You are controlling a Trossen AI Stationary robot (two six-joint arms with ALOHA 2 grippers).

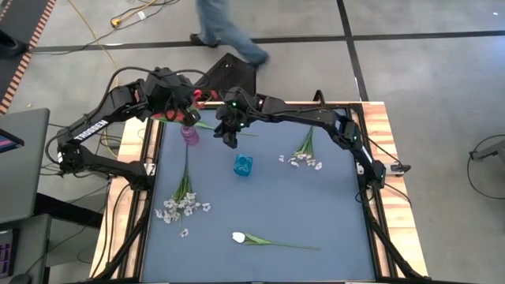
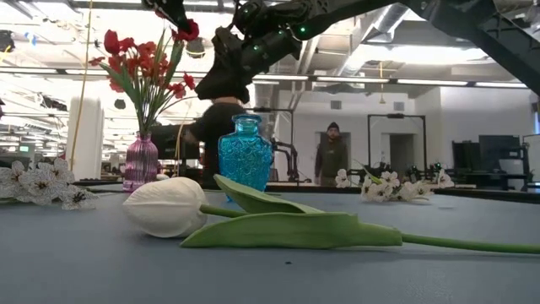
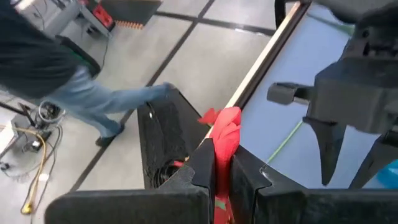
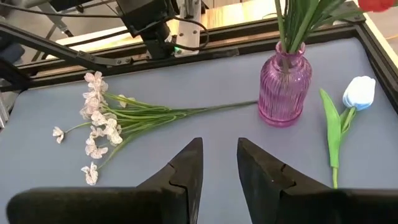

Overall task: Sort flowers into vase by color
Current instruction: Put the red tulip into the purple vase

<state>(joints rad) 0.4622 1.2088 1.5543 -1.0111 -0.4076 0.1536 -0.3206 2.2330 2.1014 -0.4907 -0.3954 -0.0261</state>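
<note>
A pink vase [image 1: 189, 134] near the far left corner holds several red flowers [image 2: 135, 67]. A blue vase [image 1: 243, 166] stands mid-table. My left gripper [image 1: 197, 99] hangs above the pink vase, shut on a red flower [image 3: 225, 134]. My right gripper [image 4: 219, 155] is open with nothing between its fingers, in the air between the two vases [image 1: 229, 136]. Two white blossom sprays [image 1: 183, 205] [image 1: 304, 154] and two white tulips [image 1: 239, 237] lie flat on the blue table top. My left gripper pinches the red flower's head [image 3: 222, 155] between its two fingers. The red petals stick out past the fingertips. The flower is high above the table, over the pink vase. The gripper hides the stem, so how it hangs cannot be told.
The table has a raised black rim [image 1: 379, 126]. A black box [image 1: 233, 71] sits just beyond the far edge. A person [image 1: 225, 31] walks on the floor behind it, and another person [image 2: 332, 156] stands farther back in the room.
</note>
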